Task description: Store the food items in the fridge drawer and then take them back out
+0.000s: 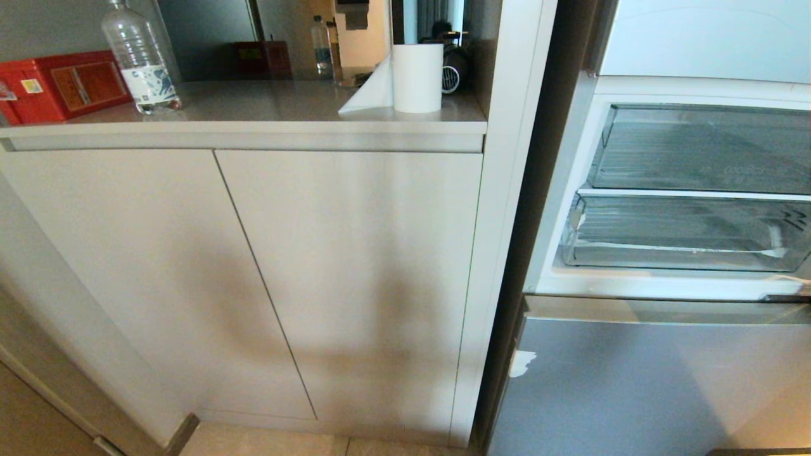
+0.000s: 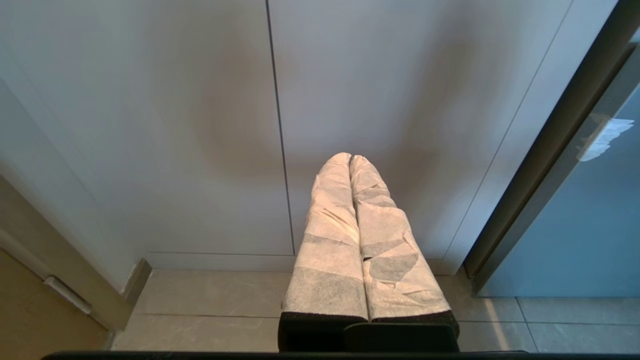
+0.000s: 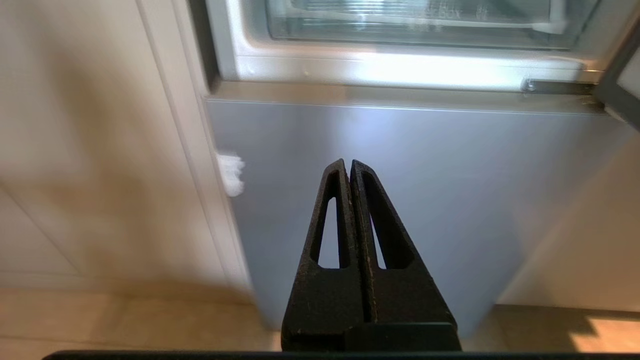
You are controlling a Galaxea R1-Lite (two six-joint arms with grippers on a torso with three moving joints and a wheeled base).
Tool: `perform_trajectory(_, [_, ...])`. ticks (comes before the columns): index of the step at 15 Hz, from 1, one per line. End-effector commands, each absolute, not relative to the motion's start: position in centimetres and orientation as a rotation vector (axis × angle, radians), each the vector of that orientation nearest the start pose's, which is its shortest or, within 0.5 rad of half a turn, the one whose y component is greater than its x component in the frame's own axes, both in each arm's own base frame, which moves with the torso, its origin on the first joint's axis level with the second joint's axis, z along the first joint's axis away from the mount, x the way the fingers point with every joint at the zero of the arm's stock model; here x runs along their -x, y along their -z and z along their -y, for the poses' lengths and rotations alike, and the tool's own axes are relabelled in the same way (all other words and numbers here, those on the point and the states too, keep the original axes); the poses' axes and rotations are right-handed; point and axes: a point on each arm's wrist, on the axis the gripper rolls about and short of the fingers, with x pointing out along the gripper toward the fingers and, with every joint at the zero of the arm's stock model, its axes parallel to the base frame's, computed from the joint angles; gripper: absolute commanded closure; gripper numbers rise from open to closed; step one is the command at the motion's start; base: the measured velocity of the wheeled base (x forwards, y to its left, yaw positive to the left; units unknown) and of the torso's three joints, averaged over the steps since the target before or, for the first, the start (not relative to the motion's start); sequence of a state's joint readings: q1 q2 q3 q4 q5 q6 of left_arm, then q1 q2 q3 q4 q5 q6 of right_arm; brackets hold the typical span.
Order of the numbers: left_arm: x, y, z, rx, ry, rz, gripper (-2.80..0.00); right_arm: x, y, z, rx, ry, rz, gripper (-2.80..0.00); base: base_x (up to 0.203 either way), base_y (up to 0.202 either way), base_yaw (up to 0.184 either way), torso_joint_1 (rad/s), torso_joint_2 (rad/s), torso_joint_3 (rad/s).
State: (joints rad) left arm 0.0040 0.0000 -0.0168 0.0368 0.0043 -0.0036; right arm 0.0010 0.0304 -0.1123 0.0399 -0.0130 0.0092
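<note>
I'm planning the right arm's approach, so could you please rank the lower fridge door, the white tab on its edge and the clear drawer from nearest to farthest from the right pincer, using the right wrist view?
1. Lower door: straight ahead of the shut right pincer.
2. White tab: off to one side, on the door's edge.
3. Clear drawer: farthest, above the door in the open compartment.

A pale cabinet [image 1: 253,278] with two closed doors fills the left and middle. On its top stand a clear water bottle [image 1: 140,58], a red box [image 1: 60,85] and a white paper roll [image 1: 415,77]. At right, the open fridge [image 1: 665,288] shows two clear drawers: the upper lettered drawer [image 1: 703,149] above the fridge drawer [image 1: 678,231]
</note>
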Motion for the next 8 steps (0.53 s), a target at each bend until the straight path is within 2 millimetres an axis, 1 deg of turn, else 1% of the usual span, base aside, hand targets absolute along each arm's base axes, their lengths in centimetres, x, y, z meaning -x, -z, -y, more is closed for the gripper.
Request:
perform_trajectory(1, [2.4, -7.6, 0.0, 0.003, -0.009, -0.021, 0.0, 1.7, -13.6, 0.0, -0.034, -0.026, -0.042, 0.0, 0.0, 0.0, 0.0, 0.0, 0.0, 0.0])
perform_trajectory(2, [2.4, -7.6, 0.0, 0.004, -0.009, -0.021, 0.0, 0.6, -14.9, -0.1, -0.053, -0.057, -0.101, -2.8, 0.0, 0.0, 0.0, 0.0, 0.0, 0.0])
perform_trajectory(4, [2.4, -7.6, 0.0, 0.004, -0.009, -0.021, 0.0, -2.2, -16.7, -0.3, -0.082, -0.118, -0.205, -2.8, 0.0, 0.0, 0.0, 0.0, 0.0, 0.0])
perform_trajectory(5, [2.4, -7.6, 0.0, 0.003, -0.009, -0.021, 0.0, -4.1, -17.4, -0.4, -0.093, -0.144, -0.252, -2.8, 0.0, 0.0, 0.0, 0.0, 0.0, 0.0])
perform_trajectory(7, [2.4, -7.6, 0.0, 0.003, -0.009, -0.021, 0.0, -8.3, -17.9, -0.5, -0.11, -0.179, -0.317, -2.8, 0.0, 0.0, 0.0, 0.0, 0.0, 0.0])
perform_trajectory(8, [2.4, -7.6, 0.0, 0.004, -0.009, -0.021, 0.0, -10.6, -17.7, -0.5, -0.115, -0.189, -0.344, -2.8, 0.0, 0.0, 0.0, 0.0, 0.0, 0.0])
